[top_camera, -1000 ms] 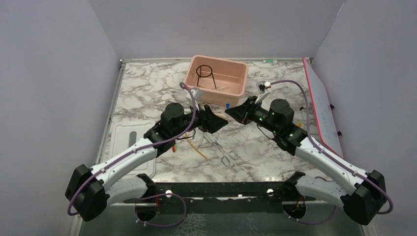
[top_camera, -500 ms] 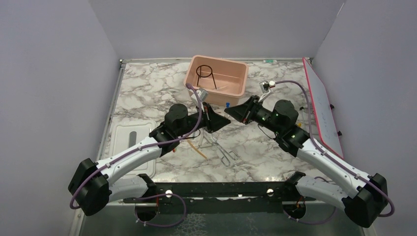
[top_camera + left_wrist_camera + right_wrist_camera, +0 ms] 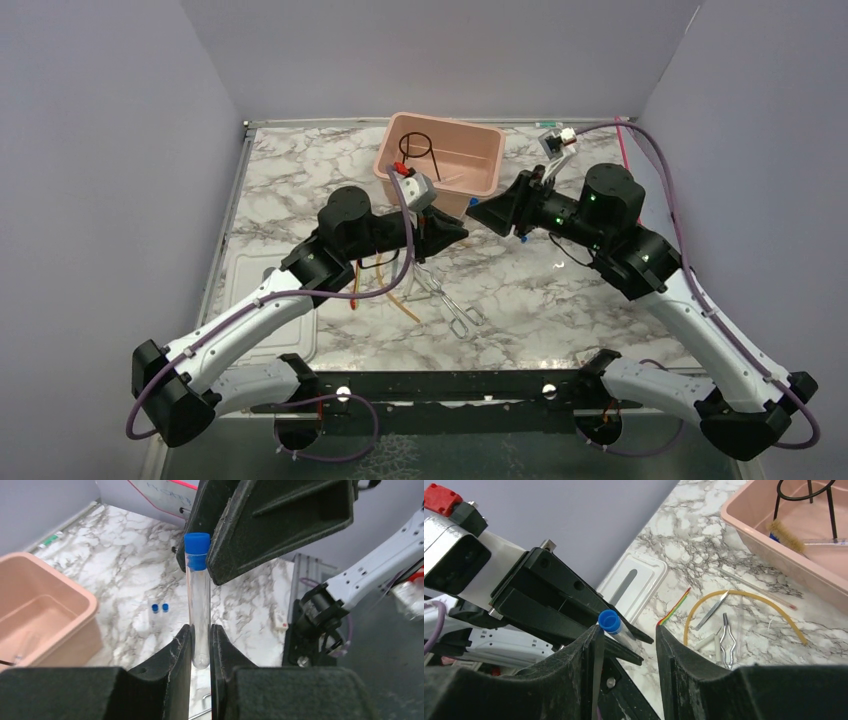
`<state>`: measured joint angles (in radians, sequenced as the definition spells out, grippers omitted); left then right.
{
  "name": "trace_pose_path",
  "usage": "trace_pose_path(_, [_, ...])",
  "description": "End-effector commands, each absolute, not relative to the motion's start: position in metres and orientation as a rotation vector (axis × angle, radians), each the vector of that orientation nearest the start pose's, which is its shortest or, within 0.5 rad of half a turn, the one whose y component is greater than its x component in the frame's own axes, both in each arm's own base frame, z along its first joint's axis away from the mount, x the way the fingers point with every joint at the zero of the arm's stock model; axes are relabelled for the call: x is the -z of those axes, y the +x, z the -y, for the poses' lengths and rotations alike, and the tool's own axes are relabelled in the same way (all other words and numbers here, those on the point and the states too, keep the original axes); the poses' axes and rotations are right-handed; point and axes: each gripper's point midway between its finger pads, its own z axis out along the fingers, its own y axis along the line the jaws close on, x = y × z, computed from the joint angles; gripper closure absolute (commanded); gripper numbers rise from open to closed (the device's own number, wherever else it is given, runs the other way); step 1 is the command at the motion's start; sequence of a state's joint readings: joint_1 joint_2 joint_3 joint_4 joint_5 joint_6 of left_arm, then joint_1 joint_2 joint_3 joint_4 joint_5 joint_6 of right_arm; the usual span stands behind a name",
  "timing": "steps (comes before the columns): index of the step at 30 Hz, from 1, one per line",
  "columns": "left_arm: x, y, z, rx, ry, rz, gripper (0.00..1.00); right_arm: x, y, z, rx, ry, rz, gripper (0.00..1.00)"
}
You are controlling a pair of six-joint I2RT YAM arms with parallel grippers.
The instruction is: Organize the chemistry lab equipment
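Observation:
My left gripper (image 3: 200, 642) is shut on the lower end of a clear test tube (image 3: 200, 605) with a blue cap (image 3: 196, 550), held above the table. My right gripper (image 3: 627, 631) is open, its fingers on either side of the cap (image 3: 609, 621); the left finger is close to it. In the top view the two grippers (image 3: 460, 232) (image 3: 474, 212) meet tip to tip in front of the pink tub (image 3: 487, 178). The black ring stand (image 3: 415, 150) stands in the tub. The tan tube (image 3: 744, 596), silver tongs (image 3: 726, 640), spatula (image 3: 714, 610) and striped rod (image 3: 676, 607) lie on the marble.
A flat white lid (image 3: 265, 290) lies at the left edge. A red-rimmed board (image 3: 655, 220) leans at the right wall. Two small blue pieces (image 3: 159, 608) sit on the marble near the tub. A brush (image 3: 784, 532) lies inside the tub.
My left gripper has shut on the test tube and risen with it. The right arm has lifted and swung back, and its jaws have opened around the blue cap.

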<state>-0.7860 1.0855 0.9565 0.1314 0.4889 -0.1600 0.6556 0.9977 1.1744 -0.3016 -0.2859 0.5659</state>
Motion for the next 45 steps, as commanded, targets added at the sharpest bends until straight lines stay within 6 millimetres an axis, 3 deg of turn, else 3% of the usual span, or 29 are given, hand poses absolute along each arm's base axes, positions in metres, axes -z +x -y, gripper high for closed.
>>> trace_pose_path(1, [-0.326,0.194,0.319,0.972,1.119,-1.383,0.87,-0.355,0.207,-0.261,-1.097,-0.459,-1.923,0.53])
trace_pose_path(6, [-0.321,0.196,0.318,0.924,1.177,-1.397,0.87,-0.36,0.198,-0.265,-1.147,-0.516,-1.906,0.57])
trace_pose_path(12, [-0.315,0.2,0.314,0.876,1.187,-1.398,0.88,-0.366,0.202,-0.271,-1.169,-0.493,-1.913,0.64])
trace_pose_path(20, [-0.31,0.198,0.313,0.871,1.212,-1.393,0.88,-0.354,0.208,-0.276,-1.166,-0.495,-1.945,0.71])
trace_pose_path(24, [-0.307,0.205,0.309,0.824,1.193,-1.417,0.87,-0.355,0.208,-0.277,-1.171,-0.509,-1.937,0.82])
trace_pose_path(27, [-0.309,0.214,0.305,0.788,1.123,-1.464,0.68,-0.352,0.21,-0.275,-1.149,-0.505,-1.942,0.89])
trace_pose_path(29, [-0.315,0.223,0.299,0.75,1.053,-1.493,0.48,-0.349,0.215,-0.27,-1.095,-0.482,-1.946,0.9])
trace_pose_path(31, [-0.32,0.231,0.289,0.701,0.966,-1.526,0.34,-0.344,0.224,-0.261,-1.012,-0.442,-1.955,0.91])
trace_pose_path(32, [-0.322,0.235,0.282,0.675,0.919,-1.541,0.31,-0.341,0.229,-0.255,-0.962,-0.422,-1.959,0.91])
trace_pose_path(35, [-0.327,0.238,0.265,0.641,0.789,-1.579,0.25,-0.322,0.249,-0.233,-0.772,-0.346,-1.989,0.91])
trace_pose_path(39, [-0.33,0.233,0.243,0.634,0.655,-1.603,0.23,-0.282,0.277,-0.191,-0.446,-0.194,-2.041,0.91])
trace_pose_path(42, [-0.329,0.226,0.234,0.653,0.613,-1.594,0.22,-0.242,0.285,-0.159,-0.232,-0.085,-2.101,0.91])
trace_pose_path(45, [-0.325,0.217,0.231,0.683,0.605,-1.565,0.22,-0.209,0.284,-0.139,-0.114,-0.007,-2.139,0.91])
